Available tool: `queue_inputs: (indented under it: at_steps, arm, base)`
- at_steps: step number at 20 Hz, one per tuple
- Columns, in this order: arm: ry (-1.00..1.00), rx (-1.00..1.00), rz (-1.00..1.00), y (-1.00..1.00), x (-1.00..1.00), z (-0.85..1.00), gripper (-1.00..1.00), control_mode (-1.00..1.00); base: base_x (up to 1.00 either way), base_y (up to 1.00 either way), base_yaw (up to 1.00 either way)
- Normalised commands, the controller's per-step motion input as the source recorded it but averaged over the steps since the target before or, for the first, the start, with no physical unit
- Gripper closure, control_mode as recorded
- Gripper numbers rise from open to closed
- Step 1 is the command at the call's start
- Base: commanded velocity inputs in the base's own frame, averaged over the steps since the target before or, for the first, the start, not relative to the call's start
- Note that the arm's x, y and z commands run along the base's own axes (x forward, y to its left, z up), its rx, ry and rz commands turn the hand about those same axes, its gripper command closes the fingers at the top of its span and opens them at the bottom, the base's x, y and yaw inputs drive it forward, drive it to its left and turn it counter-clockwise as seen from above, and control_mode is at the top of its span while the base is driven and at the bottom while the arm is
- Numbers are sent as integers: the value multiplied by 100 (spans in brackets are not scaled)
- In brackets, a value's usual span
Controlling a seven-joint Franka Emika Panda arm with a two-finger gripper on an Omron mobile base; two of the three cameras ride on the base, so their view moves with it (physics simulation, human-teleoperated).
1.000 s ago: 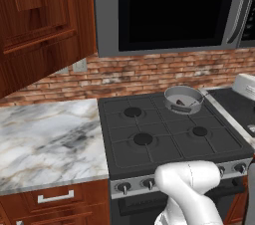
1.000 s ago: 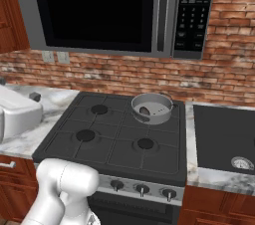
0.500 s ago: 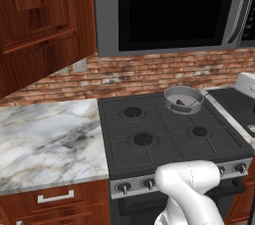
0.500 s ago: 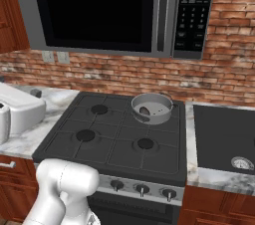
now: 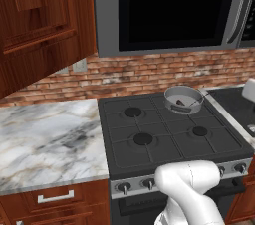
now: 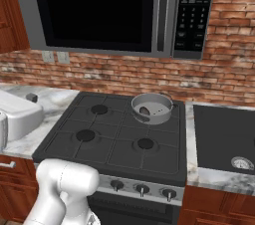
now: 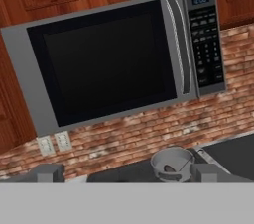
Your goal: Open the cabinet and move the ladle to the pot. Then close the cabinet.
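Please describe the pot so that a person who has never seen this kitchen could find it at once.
Find the large grey microwave on the red brick wall; the black gas stove lies directly below it. The round grey metal pot, with low straight sides, sits on the stove's rear right burner. The other three burners are bare, and a slim dark utensil lies inside the pot.

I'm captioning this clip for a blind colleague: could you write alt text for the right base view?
A round grey pot with something small and dark inside sits on the back right burner of a black four-burner stove, below a wall microwave on a red brick wall. Marble counter lies to the left, and the robot's white arm rises at the lower left.
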Motion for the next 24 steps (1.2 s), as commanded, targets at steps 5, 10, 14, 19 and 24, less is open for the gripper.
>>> queue_inputs:
  at_steps: [5,10,14,19,24]
  arm:
    - [0,0,0,1,-4,0,-100,100]
    - [0,0,0,0,0,0,-100,100]
    - [0,0,0,0,0,0,-100,100]
    - [0,0,0,0,0,0,-100,100]
    - [0,0,0,0,0,0,-100,100]
  base:
    - [-24,6,1]
    - [-41,20,6]
    - [-40,38,1]
    - [-39,46,0]
    - [-38,58,0]
